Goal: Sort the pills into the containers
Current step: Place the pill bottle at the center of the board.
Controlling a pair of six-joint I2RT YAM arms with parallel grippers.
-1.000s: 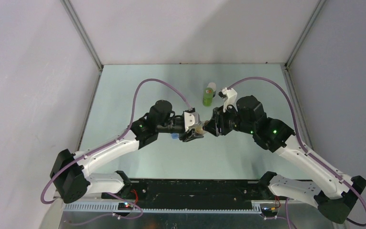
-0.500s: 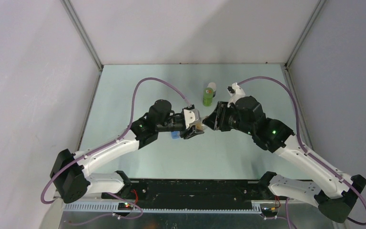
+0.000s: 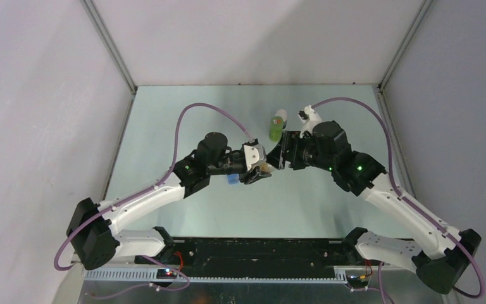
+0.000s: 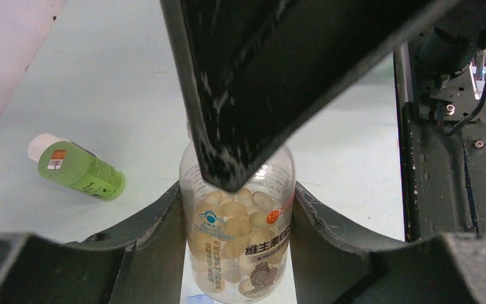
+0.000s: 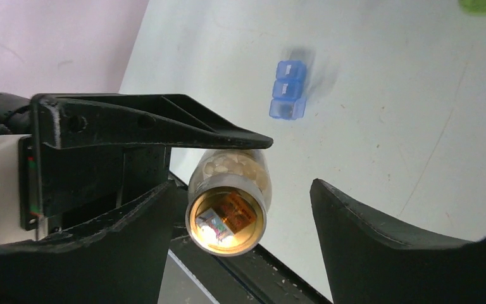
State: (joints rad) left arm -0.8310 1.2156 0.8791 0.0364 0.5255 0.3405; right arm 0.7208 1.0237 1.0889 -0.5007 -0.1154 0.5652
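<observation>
Left claw (image 4: 238, 202) level (around pill bottle (image 4: 240, 253))

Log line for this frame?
left claw: shut on clear plastic pill bottle | right claw: open, facing bottle mouth

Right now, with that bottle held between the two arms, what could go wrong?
The clear plastic bottle of pale pills appears tipped sideways in the left pincer, its lid still on; once it is opened, pills may spill onto the table instead of into the blue compartment box. The open right pincer flanks that lid closely; a careless move could knock the bottle loose.
</observation>
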